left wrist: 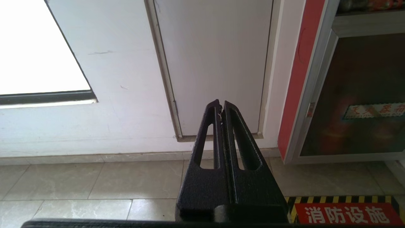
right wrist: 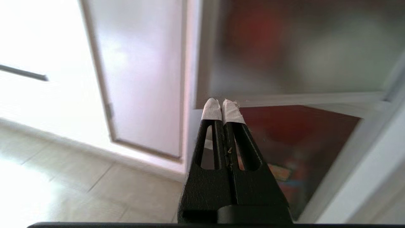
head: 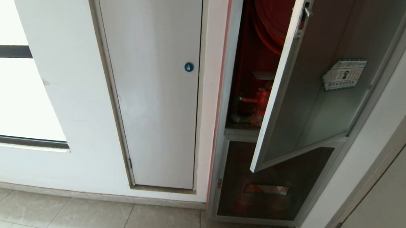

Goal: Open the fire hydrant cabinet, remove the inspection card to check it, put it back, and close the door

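On the left, the left end effector (left wrist: 221,106) hangs low with its fingers pressed together on nothing, aimed at the white panel door (head: 148,90), seemingly parked. To the right, the fire hydrant cabinet (head: 225,94) stands ajar, its door (head: 315,92) swung partway out, baring the red valve (head: 262,99). The right end effector (right wrist: 222,106), closed and empty, points at the door's lower edge, probably to push it wider. What looks like the inspection card shows above the valve.

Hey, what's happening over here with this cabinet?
The fire hydrant cabinet stands with its glass door partly swung open, showing the red valve inside. Nothing is being held: the right end effector is shut, pointing at the door's lower edge, and the left end effector is shut, low near the floor.
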